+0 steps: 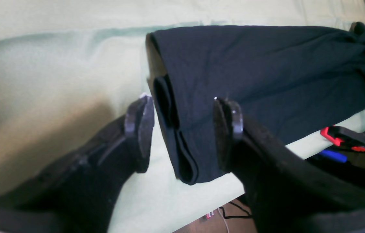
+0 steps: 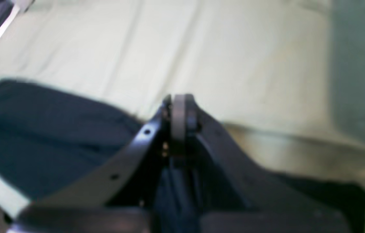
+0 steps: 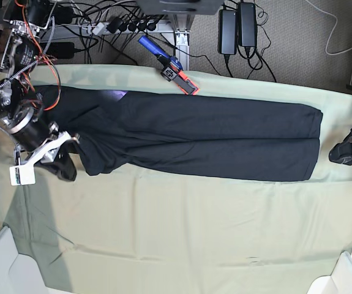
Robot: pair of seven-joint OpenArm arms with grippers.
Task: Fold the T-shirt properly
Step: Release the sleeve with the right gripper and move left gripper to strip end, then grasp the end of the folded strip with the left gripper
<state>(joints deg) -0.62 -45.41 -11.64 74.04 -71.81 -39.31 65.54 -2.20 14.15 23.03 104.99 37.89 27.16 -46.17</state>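
Item: T-shirt (image 3: 200,142), black, lying as a long narrow band across the far half of the bench (image 3: 176,233), on the pale green cloth.

Left gripper (image 1: 184,129): fingers (image 1: 140,124) part open, straddling the hem-end corner of the band, nothing pinched.

Right gripper (image 2: 179,113): fingers closed flat together at the other end; the base view shows them beside the bunched cloth, but they pinch no fabric.

Step, as judged: seize both ends and fold the band crosswise. Catch all stacked layers at the left corner; keep the edges level.

Room: open cloth on the near side. Far edge crowded by an orange-and-blue clamp (image 3: 174,68) and cables.
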